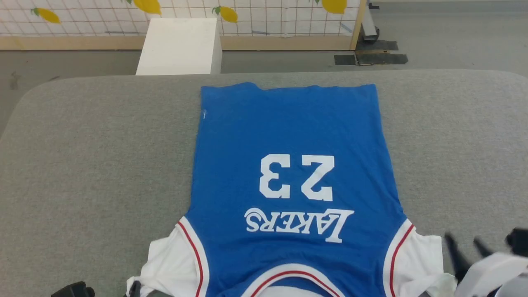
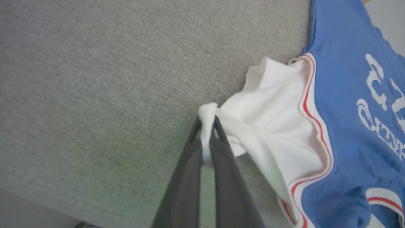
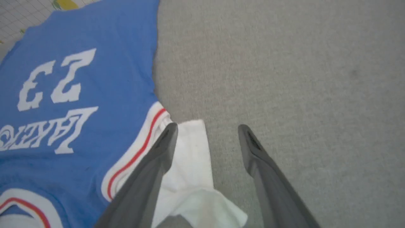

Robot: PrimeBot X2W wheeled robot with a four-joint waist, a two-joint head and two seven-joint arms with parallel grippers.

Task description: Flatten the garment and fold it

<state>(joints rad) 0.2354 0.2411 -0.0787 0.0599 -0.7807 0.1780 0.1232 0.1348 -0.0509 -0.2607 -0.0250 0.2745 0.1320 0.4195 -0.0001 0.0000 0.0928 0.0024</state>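
A broad tabletop covered in gray woven fabric point(image 1: 82, 165) spans the foreground, its far corners rounded. In the left wrist view the weave of this covering point(image 2: 95, 79) shows as a fine, slightly mottled texture. Beyond the far edge lies a smooth gray floor point(image 1: 453, 33). A white box-shaped stand point(image 1: 179, 45) sits on that floor just behind the table. Behind it runs a backdrop panel point(image 1: 103, 18) printed with a white tile grid and yellow lemons point(image 1: 47, 15) with green leaves, framed by a pale wooden base rail point(image 1: 62, 42) and an upright wooden post point(image 1: 358, 22). Dark flat patches point(image 1: 371, 57) lie on the floor near the post. The light is soft and even.
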